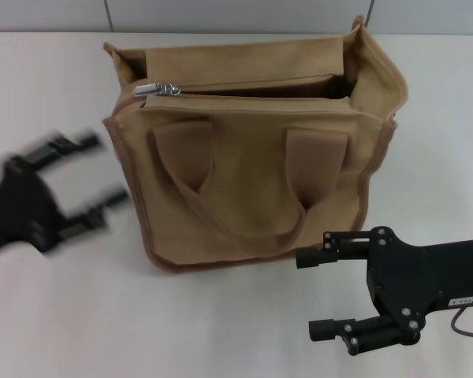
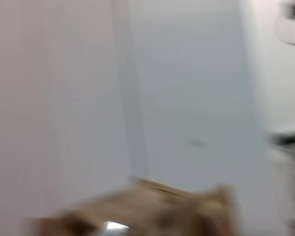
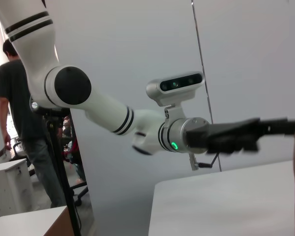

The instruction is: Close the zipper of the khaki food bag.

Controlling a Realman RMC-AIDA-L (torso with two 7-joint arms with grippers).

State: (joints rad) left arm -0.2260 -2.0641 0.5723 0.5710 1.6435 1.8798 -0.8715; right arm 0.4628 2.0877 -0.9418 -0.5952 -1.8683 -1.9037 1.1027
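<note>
The khaki food bag [image 1: 252,157] stands upright on the white table [image 1: 221,323], one looped handle folded down against the near face. Its zipper [image 1: 244,88] runs along the top, and the silver slider [image 1: 156,89] sits at the bag's left end, with the mouth gaping open toward the right end. The left gripper [image 1: 91,179] hangs just beside the bag's left wall, fingers spread apart and holding nothing. The right gripper [image 1: 319,293] rests near the bag's front right corner, its fingers also parted and empty. In the right wrist view, the left arm [image 3: 108,110] reaches across above the table.
</note>
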